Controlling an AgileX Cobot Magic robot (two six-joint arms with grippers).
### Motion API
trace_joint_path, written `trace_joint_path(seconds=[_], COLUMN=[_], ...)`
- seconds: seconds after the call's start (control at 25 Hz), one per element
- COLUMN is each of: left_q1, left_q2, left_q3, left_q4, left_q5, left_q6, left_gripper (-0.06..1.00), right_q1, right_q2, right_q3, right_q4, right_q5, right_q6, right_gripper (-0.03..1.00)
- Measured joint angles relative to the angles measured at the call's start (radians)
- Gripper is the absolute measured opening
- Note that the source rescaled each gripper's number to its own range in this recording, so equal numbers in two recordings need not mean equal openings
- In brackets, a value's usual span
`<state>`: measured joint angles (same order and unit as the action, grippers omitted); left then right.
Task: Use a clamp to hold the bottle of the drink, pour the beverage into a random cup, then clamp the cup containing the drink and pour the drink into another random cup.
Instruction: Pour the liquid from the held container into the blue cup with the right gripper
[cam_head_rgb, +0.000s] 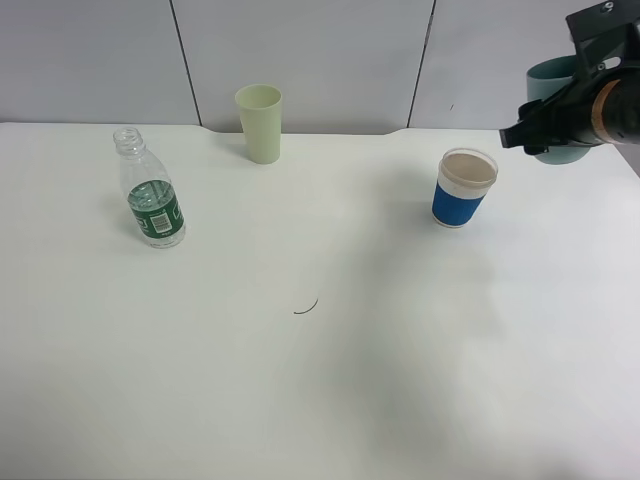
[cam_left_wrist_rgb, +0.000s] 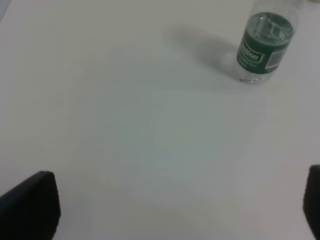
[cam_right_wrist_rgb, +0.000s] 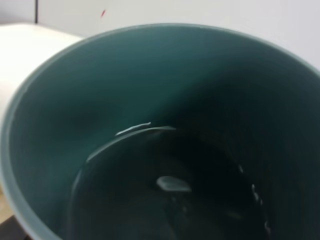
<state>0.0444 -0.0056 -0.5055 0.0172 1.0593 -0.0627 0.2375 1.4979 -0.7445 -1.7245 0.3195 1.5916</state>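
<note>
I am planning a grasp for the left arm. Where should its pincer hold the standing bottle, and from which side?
I would hold the bottle around its green-labelled body, coming level from the table's front side. It stands upright and uncapped, so a side grip keeps it vertical; that body is its widest part.

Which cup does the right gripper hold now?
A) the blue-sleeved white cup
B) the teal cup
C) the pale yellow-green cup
B: the right gripper is clamped on the teal cup, whose liquid shows in the wrist view; the blue-sleeved white cup stands free on the table.
</note>
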Motion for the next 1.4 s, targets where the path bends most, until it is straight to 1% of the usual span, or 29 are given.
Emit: trace_joint_path(seconds=[0.16, 0.28, 0.64, 0.92, 1.4], left_q1=[0.000, 0.000, 0.000, 0.000, 0.000], left_q2=[0.000, 0.000, 0.000, 0.000, 0.000], left_q3=[0.000, 0.000, 0.000, 0.000, 0.000], left_q4=[0.000, 0.000, 0.000, 0.000, 0.000], left_q5=[0.000, 0.000, 0.000, 0.000, 0.000], left_q6=[0.001, 0.001, 0.000, 0.000, 0.001], left_gripper=[1.00, 1.00, 1.00, 1.00, 1.00], right_q1=[0.051, 0.073, 0.085, 0.085, 0.085], right_q2=[0.050, 0.061, 0.062, 0.062, 0.062], right_q3=[-0.008, -0.008, -0.010, -0.010, -0.055], right_q4=[0.001, 0.001, 0.002, 0.002, 0.002], right_q5=[0.049, 0.088, 0.160, 0.175, 0.179], right_q6=[-0.006, -0.038, -0.149, -0.235, -0.310], right_gripper=[0.00, 0.00, 0.00, 0.00, 0.00])
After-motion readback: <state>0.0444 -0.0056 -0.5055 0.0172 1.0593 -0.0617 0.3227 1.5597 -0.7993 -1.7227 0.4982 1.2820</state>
